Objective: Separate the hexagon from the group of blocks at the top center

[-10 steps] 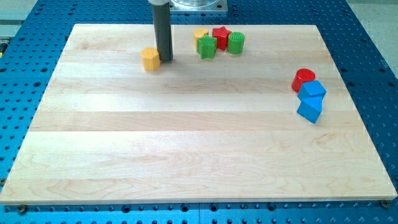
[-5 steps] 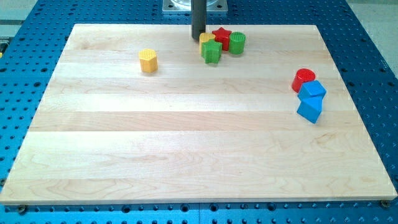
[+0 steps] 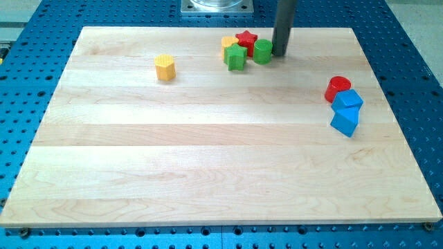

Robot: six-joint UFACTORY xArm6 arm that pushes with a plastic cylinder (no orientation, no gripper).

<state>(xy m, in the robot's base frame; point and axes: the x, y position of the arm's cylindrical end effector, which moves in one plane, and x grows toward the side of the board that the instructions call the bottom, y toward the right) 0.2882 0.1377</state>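
A group of blocks sits at the view's top centre: a yellow block, a red star, a green star-like block and a green cylinder, all close together. A yellow hexagon stands alone to the view's left of the group. My tip is just right of the green cylinder, touching or nearly touching it.
A red cylinder and two blue blocks cluster near the board's right edge. The arm's base plate is above the board's top edge.
My tip moved from beside the yellow hexagon rightward across the top of the group to its right side. The yellow and green blocks in the group shifted slightly.
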